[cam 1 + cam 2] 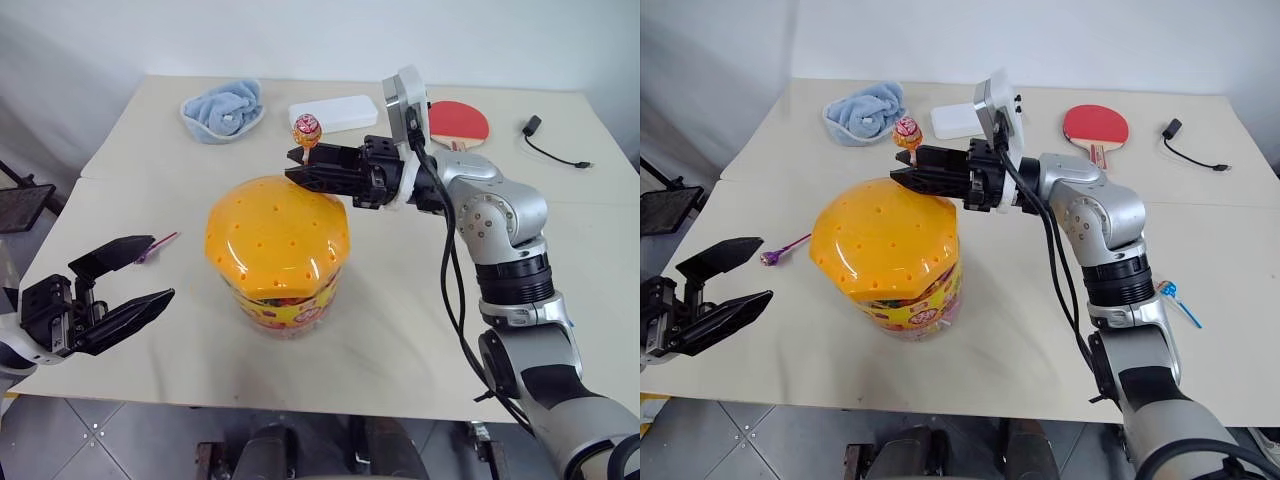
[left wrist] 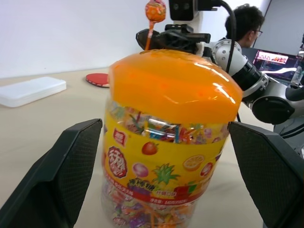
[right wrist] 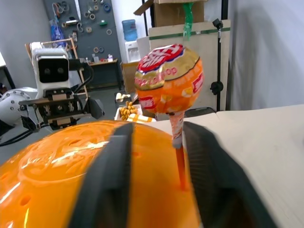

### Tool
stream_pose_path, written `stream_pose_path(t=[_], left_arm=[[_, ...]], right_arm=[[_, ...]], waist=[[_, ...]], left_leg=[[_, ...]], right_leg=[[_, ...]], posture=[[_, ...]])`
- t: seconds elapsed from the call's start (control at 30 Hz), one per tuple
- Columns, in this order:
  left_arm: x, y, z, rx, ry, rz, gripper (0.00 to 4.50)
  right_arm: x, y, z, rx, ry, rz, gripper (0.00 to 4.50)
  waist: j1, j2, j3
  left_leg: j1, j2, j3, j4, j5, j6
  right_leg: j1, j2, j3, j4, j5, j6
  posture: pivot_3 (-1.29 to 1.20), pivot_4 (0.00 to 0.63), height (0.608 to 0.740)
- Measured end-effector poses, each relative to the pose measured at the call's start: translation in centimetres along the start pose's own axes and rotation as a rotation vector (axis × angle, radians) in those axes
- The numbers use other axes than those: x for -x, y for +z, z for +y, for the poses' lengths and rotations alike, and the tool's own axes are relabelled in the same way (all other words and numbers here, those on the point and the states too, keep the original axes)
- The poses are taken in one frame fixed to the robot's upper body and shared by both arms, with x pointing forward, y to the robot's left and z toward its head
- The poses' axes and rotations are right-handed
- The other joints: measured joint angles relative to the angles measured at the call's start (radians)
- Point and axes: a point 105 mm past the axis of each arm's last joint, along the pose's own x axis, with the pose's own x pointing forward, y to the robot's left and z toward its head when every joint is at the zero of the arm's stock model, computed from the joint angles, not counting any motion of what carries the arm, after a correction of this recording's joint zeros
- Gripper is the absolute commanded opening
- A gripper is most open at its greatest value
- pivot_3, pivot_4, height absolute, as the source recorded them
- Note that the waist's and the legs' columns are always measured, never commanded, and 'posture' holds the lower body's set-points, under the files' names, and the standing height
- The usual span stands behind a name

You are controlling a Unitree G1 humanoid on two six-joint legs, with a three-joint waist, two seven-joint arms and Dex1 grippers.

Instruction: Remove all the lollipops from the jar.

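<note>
Open around the stick of an orange-wrapped lollipop [image 1: 307,130], the right tool [image 1: 303,165] reaches over the far edge of the jar [image 1: 277,255], whose domed orange lid sits mid-surface. That candy still stands in a lid hole, so by my reading it is not yet gripped or pulled free. Two lollipops already lie out on the surface [image 1: 400,330]: a pink-stick lollipop [image 1: 783,249] left of the jar and a blue-stick lollipop [image 1: 1174,296] near the right arm. No other sticks appear on the lid, so this one looks like the last. The left tool [image 1: 128,282] hovers spread wide beside the jar, empty.
</note>
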Motion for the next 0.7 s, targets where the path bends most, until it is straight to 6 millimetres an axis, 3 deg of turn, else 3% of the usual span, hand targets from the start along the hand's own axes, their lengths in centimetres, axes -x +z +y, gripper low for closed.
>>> stream_pose_path(t=[0.03, 0.13, 0.23, 0.33, 0.4, 0.47, 0.57, 0.63, 0.7], left_arm=[[-0.1, 0.1, 0.0, -0.003, -0.006, -0.004, 4.50], [-1.1, 0.3, 0.0, -0.012, -0.049, -0.020, 4.50], [-2.1, 0.5, -0.1, -0.022, -0.098, -0.024, 4.50], [-3.0, 0.9, 0.0, -0.036, -0.163, -0.016, 4.50], [-3.6, 1.0, -0.1, -0.047, -0.208, 0.001, 4.50], [-4.1, 1.1, -0.4, -0.058, -0.257, 0.024, 4.50], [-4.5, 1.0, -0.8, -0.075, -0.317, 0.066, 4.50], [-4.6, 0.8, -1.0, -0.075, -0.346, 0.083, 4.50], [-4.5, 0.9, -1.1, -0.080, -0.357, 0.084, 4.50]], right_arm=[[0.0, 0.1, 0.0, 0.008, 0.004, 0.000, 0.16], [0.2, 0.9, -0.2, 0.015, 0.020, -0.027, 0.04], [1.3, 4.1, -0.5, 0.011, 0.026, -0.132, 0.04], [4.2, 7.4, -0.8, 0.054, -0.015, -0.159, 0.04], [7.7, 8.3, -1.8, 0.089, -0.132, -0.102, 0.04], [12.2, 7.8, -3.4, 0.114, -0.314, 0.032, 0.04], [21.1, 4.6, -5.1, 0.080, -0.643, 0.344, 0.04], [27.4, 2.1, -4.7, 0.010, -0.839, 0.534, 0.04], [31.5, 0.1, -3.9, -0.061, -0.971, 0.638, 0.04]], waist=[[0.000, 0.000, 0.000], [0.000, 0.000, 0.000], [0.000, 0.000, 0.000], [0.008, 0.000, 0.000], [0.011, -0.001, -0.001], [0.014, -0.002, -0.001], [0.017, -0.002, -0.001], [0.018, -0.001, 0.000], [0.015, -0.001, 0.000]], left_leg=[[0.000, 0.000, 0.000, 0.000, 0.000, 0.000], [0.000, 0.000, 0.000, 0.000, 0.000, 0.000], [0.000, 0.000, 0.000, 0.000, 0.000, 0.000], [-0.001, -0.001, -0.002, 0.000, 0.000, 0.000], [-0.001, -0.002, -0.001, 0.000, -0.001, 0.002], [-0.001, -0.003, 0.000, 0.000, -0.002, 0.003], [-0.002, -0.003, 0.003, -0.001, -0.002, 0.004], [-0.002, -0.002, 0.005, -0.001, -0.002, 0.004], [-0.001, -0.001, 0.008, -0.001, -0.002, 0.004]], right_leg=[[0.000, 0.000, 0.000, 0.000, 0.000, 0.000], [0.000, 0.000, 0.000, 0.000, 0.000, 0.000], [0.000, 0.000, 0.000, 0.000, 0.000, 0.000], [0.001, 0.000, -0.001, -0.001, 0.000, 0.000], [0.001, 0.000, -0.001, -0.002, 0.000, 0.001], [0.001, -0.001, 0.000, -0.004, 0.001, 0.001], [0.001, 0.000, 0.000, -0.005, 0.001, 0.002], [0.000, 0.000, 0.001, -0.006, 0.001, 0.002], [0.000, 0.001, 0.001, -0.006, 0.001, 0.002]], posture=[[0.00, 0.150, 0.740], [0.00, 0.150, 0.740], [0.00, 0.150, 0.740], [0.00, 0.150, 0.740], [0.00, 0.150, 0.740], [0.00, 0.150, 0.740], [0.00, 0.150, 0.740], [0.00, 0.150, 0.740], [0.00, 0.150, 0.740]])
